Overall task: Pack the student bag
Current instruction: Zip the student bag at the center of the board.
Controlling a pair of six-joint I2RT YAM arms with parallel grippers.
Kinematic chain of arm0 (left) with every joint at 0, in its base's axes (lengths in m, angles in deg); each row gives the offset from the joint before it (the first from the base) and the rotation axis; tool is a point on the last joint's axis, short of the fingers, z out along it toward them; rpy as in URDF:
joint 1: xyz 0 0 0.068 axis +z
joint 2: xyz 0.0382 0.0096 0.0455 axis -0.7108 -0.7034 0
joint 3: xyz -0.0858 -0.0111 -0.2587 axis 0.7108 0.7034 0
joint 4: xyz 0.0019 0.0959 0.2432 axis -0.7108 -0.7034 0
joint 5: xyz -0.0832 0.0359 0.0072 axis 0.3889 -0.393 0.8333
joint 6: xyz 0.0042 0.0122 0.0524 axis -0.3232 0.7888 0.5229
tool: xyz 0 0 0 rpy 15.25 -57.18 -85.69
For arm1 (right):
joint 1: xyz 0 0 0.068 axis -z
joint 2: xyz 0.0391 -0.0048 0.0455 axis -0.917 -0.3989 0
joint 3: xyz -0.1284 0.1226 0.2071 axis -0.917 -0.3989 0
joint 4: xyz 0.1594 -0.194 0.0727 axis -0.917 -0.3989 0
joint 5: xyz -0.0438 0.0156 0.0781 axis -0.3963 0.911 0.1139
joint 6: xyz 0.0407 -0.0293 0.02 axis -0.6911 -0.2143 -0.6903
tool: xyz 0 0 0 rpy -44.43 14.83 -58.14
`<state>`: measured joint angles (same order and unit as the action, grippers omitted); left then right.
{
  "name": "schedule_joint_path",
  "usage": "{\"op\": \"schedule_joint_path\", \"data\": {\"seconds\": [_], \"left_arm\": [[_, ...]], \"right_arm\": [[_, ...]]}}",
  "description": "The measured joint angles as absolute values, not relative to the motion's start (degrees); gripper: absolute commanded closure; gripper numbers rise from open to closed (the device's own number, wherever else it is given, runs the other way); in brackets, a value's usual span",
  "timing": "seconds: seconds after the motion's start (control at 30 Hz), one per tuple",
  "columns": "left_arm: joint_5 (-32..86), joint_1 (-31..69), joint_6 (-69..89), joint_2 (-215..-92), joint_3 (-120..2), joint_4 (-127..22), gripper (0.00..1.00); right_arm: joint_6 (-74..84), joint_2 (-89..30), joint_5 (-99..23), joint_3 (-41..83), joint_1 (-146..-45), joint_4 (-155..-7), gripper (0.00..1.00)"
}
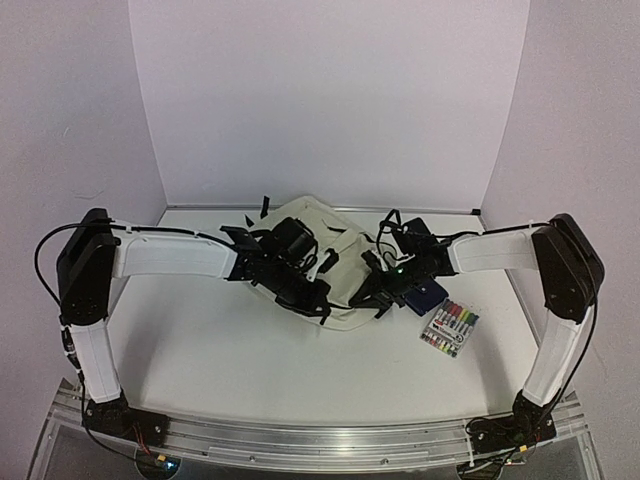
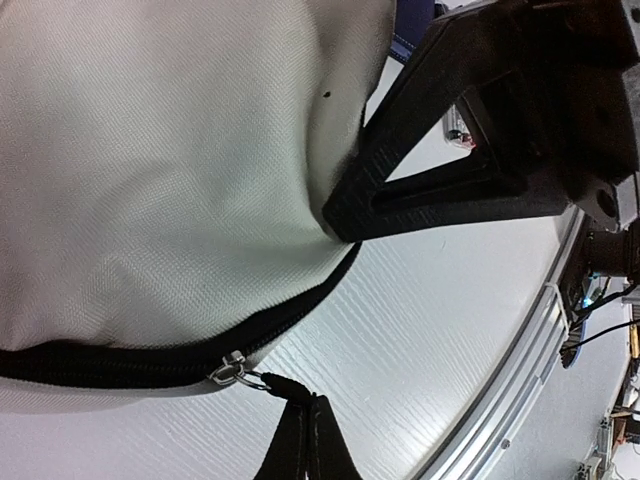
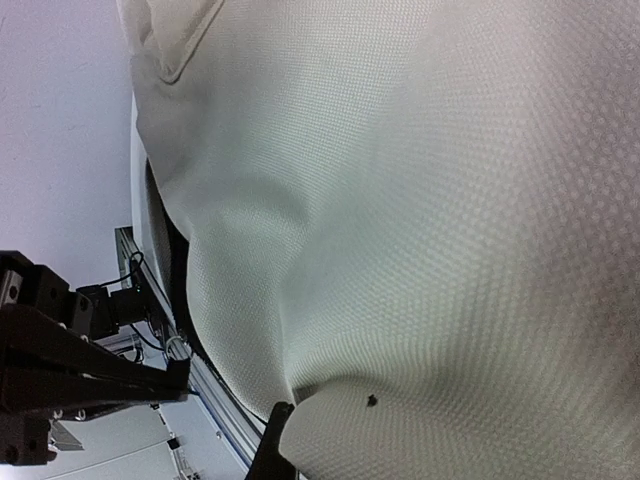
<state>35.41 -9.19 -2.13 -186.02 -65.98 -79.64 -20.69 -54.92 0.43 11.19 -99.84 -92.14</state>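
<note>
The bag [image 1: 310,212] lies flat in the middle of the counter [image 1: 250,350], toward the back wall, with both arms reaching in over it from either side. Black straps [image 1: 264,206] spill from its far edge. The left gripper [image 1: 312,292] sits over the bag's near edge, and the right gripper [image 1: 376,290] is at the same edge, just to the right. A navy pouch [image 1: 424,296] lies just beside the right gripper, with a pack of markers [image 1: 451,328] near it on the side toward the arms. In the left wrist view the left gripper [image 2: 320,308] is shut. The right gripper [image 2: 450,160] presses its tip against the edge of the cream fabric. The left gripper [image 2: 305,440] has its fingertips at the metal pull [image 2: 232,370] of the black zip [image 2: 120,362], which runs along the bag's edge. Bare counter shows between the two grippers, and I cannot tell whether the left gripper actually touches the pull. In the right wrist view cream fabric fills nearly everything, with a small dark speck [image 3: 371,401] on it. The right gripper [image 3: 233,392] has its fingertips closed, with a fold of the bag at them. Whether they pinch it cannot be told.
</note>
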Motion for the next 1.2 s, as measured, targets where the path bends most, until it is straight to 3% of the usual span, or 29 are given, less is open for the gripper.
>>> {"op": "schedule_joint_path", "data": {"seconds": [0.2, 0.5, 0.8, 0.83, 0.87, 0.97, 1.03, 1.2], "left_arm": [[33.5, -7.4, -3.2, -187.4, -66.3, -81.6, 1.00], [28.9, 5.9, -8.9, -184.4, -64.2, -86.4, 1.00], [27.7, 7.0, -9.8, -184.0, -64.5, -89.1, 1.00], [27.6, 7.1, -9.8, -184.0, -64.5, -89.6, 1.00], [27.3, 7.3, -9.8, -184.0, -64.5, -89.9, 1.00], [26.3, 7.9, -9.7, -183.9, -64.5, -91.5, 0.99], [24.1, 9.1, -9.7, -183.6, -64.1, -92.2, 0.85], [21.1, 13.9, -9.7, -180.0, -60.6, -90.9, 0.48]], "right_arm": [[-20.3, -54.6, 0.5, 10.4, -99.8, -92.5, 1.00], [-16.9, -52.1, -0.8, 8.0, -99.9, -89.9, 1.00], [-14.4, -52.0, -0.5, 8.1, -103.4, -87.6, 1.00], [-14.0, -52.0, -0.6, 8.3, -104.4, -87.6, 0.97], [-13.6, -52.0, -0.8, 8.8, -105.7, -87.6, 0.88], [-12.3, -52.0, 0.0, 10.3, -108.6, -88.2, 0.43], [-10.4, -51.4, 2.8, 10.5, -110.0, -92.1, 0.33], [0.3, -48.1, 4.7, 12.3, -111.3, -107.2, 0.24]]}}
